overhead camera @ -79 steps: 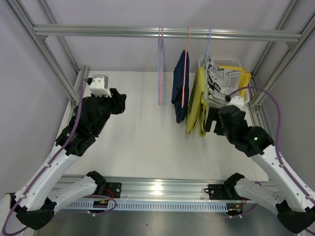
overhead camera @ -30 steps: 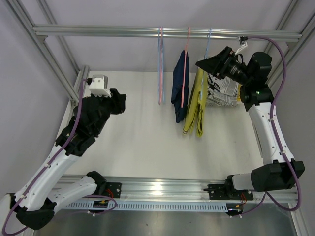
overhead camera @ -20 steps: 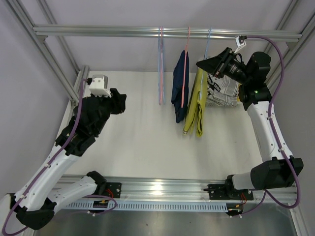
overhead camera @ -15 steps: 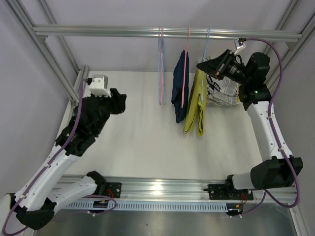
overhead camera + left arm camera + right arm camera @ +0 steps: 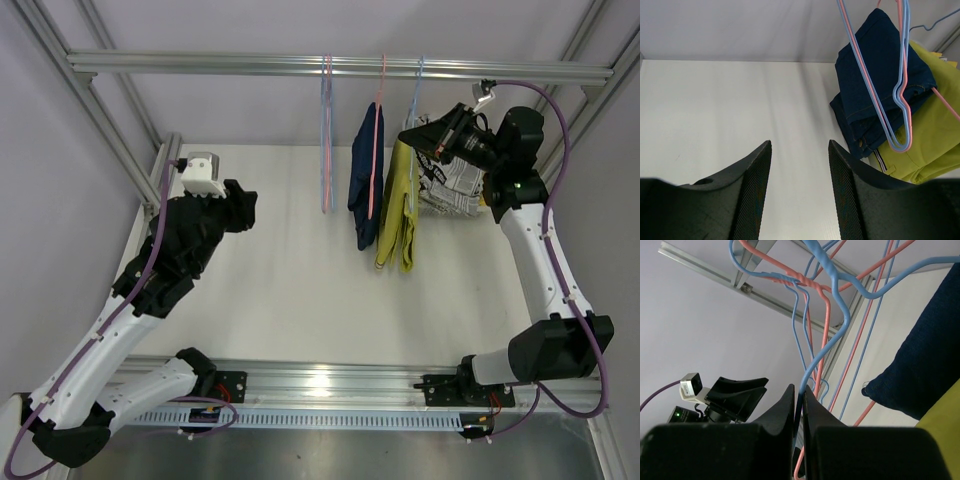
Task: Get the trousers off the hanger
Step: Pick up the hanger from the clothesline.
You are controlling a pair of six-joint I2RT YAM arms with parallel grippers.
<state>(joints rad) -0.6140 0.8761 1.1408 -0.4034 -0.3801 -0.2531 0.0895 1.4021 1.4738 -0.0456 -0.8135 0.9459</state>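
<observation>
Right wrist alone: claw (image 5: pixel 800 390) on blue hanger (image 5: pixel 842 305)

The left pincer (image 5: pixel 800 146) is hovering, jaws standing partly apart; the right pincer (image 5: pixel 799 391) is reaching high, jaws pinching together.

White table (image 5: pixel 290 290) — 1 aluminium rail (image 5: pixel 200 64) spans overhead, between slanted frame posts (image 5: pixel 90 100).

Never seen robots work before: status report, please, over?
Right gripper shut on blue hanger wire. Left gripper open, idle. Yellow-green trousers on that hanger. Navy trousers hang close beside.
</observation>
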